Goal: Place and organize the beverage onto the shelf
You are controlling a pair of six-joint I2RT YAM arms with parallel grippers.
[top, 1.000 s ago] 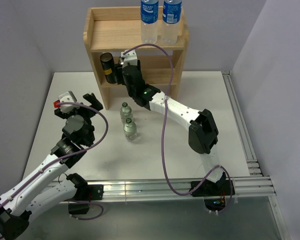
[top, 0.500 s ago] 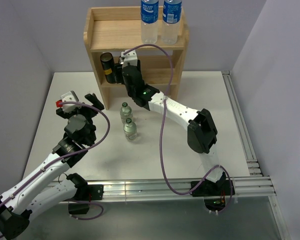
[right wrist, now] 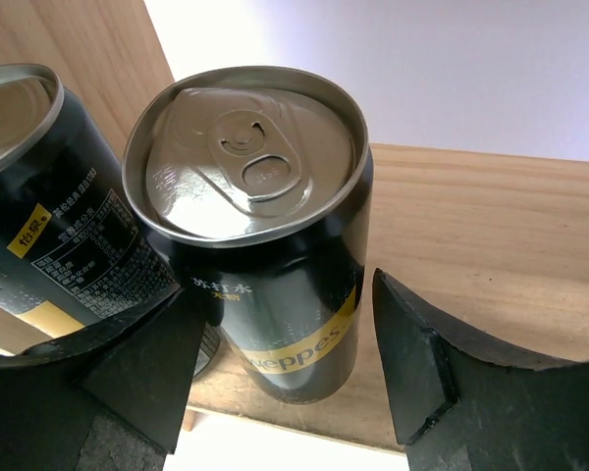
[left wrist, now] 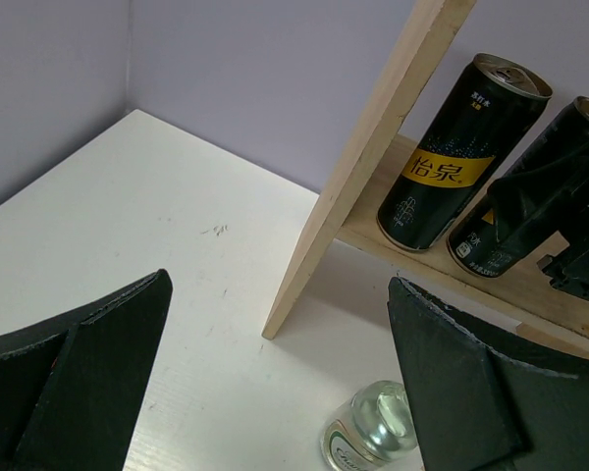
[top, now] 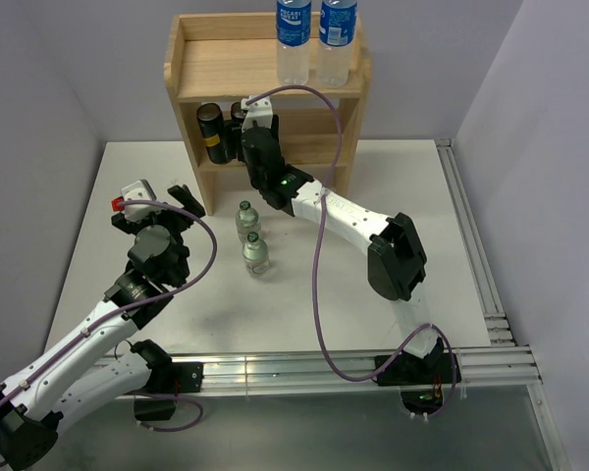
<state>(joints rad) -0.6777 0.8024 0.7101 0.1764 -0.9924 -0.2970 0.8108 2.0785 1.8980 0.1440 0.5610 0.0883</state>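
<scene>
The right gripper (right wrist: 285, 294) straddles a can (right wrist: 255, 167) standing upright on the lower tier of the shelf (top: 226, 64), just beside the other can (right wrist: 39, 226). Its jaws are eased apart, with a sliver of wood showing between one finger and the can. Two plastic bottles (top: 294, 39) stand on the top tier, and two glass bottles (top: 246, 218) sit on the table (top: 452, 245) before the shelf, near the left gripper (left wrist: 277, 294), which hovers spread wide and empty.
</scene>
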